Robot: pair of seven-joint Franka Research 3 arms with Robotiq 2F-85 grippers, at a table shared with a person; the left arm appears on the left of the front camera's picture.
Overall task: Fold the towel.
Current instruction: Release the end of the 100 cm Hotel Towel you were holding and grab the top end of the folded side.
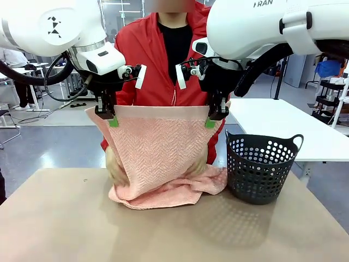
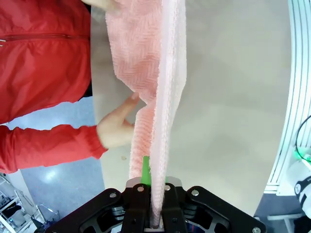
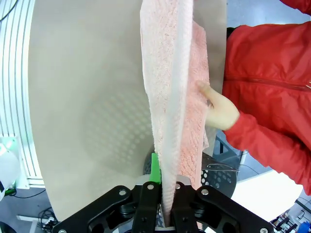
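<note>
**Towel hanging by its hem, no fold laid yet**

Nearest the robot, the brown table (image 1: 65, 218) is lying bare; farther in, the lower part of the salmon-pink towel (image 1: 155, 158) is resting in a loose heap on the tabletop, with a black perforated laundry basket (image 1: 262, 166) standing upright just beside it on the robot's right. Above the heap the rest of the towel is hanging as a flat sheet, its paler hem band (image 1: 161, 112) stretching level between the two arms. The left gripper (image 1: 113, 117) is pinching one top corner and the right gripper (image 1: 211, 119) the other. Both pairs of jaws are pressing together on the cloth, green pads showing at the edges; in each wrist view the towel is running straight down between the fingers, leaving no gap. Behind the sheet the person's hands (image 1: 116, 169) are reaching in low, and seem to be touching or gathering the far side of the fabric near the table; the wrist views are showing a hand (image 2: 116, 128) against the cloth. The person in the red jacket (image 1: 144, 49) is standing at the far edge.

As a judgement, the task is standing at an early stage: the towel is lifted and spread, but no crease is showing and the bottom is lying rumpled; bringing the edges together and setting the towel down flat is what remains.
</note>
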